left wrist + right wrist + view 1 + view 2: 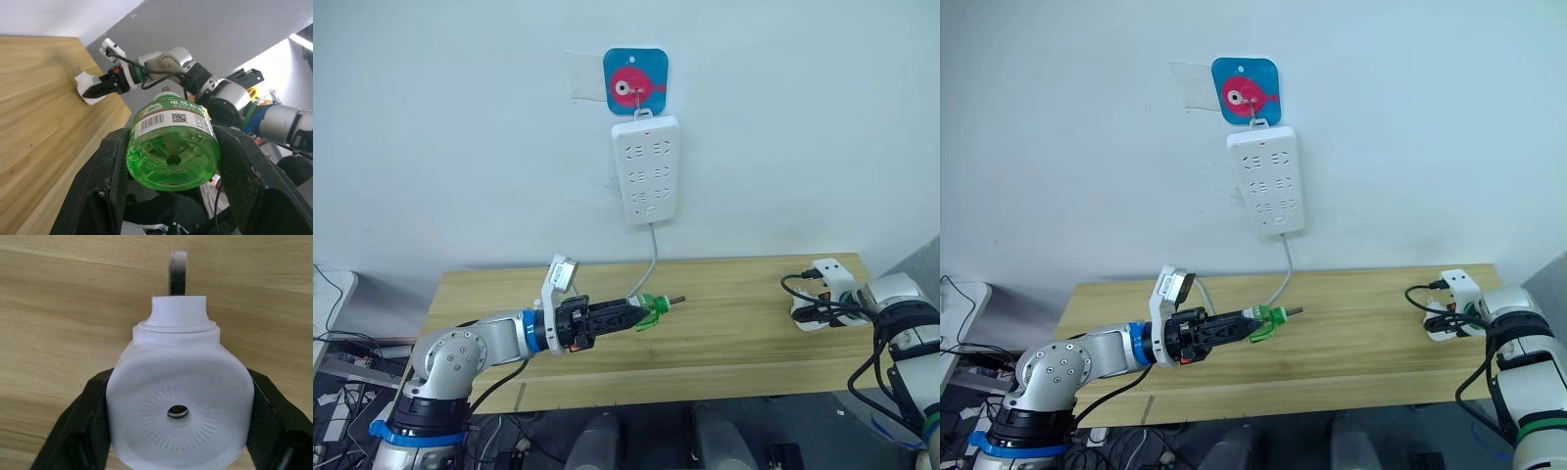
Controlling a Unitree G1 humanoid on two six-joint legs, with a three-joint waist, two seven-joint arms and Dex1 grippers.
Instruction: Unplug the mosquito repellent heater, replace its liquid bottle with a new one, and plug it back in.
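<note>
My left gripper (pixel 638 315) is shut on a green liquid bottle (pixel 653 307), held sideways above the middle of the wooden table (pixel 734 343). The bottle's dark wick points right, and a printed label shows on the bottle (pixel 172 120) between the black fingers (pixel 112 171). I cannot tell whether it is the new one. At the table's right end my right gripper (pixel 815 313) is opening around the white mosquito repellent heater (pixel 802 317). The heater (pixel 178 382) shows its round vent hole, the solid base of its plug, and one metal plug prong (pixel 178 278) beyond it.
A white power strip (pixel 648 168) hangs on the wall from a blue hook pad with a red fish (pixel 635 86). Its cable (pixel 654 257) drops down to the table's back edge. Black cables (pixel 808 292) loop around my right wrist.
</note>
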